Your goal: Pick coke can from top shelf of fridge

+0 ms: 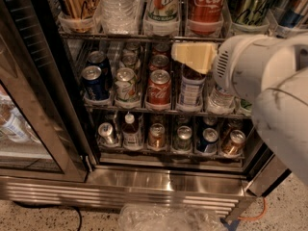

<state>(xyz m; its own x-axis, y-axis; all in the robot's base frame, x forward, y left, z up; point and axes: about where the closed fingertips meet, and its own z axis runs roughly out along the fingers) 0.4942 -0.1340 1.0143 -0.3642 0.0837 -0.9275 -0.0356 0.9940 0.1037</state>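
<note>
Along the top shelf (120, 35) of the fridge (163, 184), from the left, stand a gold can (77, 1), a clear water bottle (118, 6), a green-and-white soda can (163, 4) and then the coke can (204, 6). It stands upright in its clear lane tray, long axis vertical, white script facing the room; the view's upper edge cuts off its top. Just below it, before the middle rack, the cream gripper (192, 57) points left from the white arm (269, 81), covering the top of a labelled bottle (191, 88). Whether the gripper is open or closed, I cannot tell.
</note>
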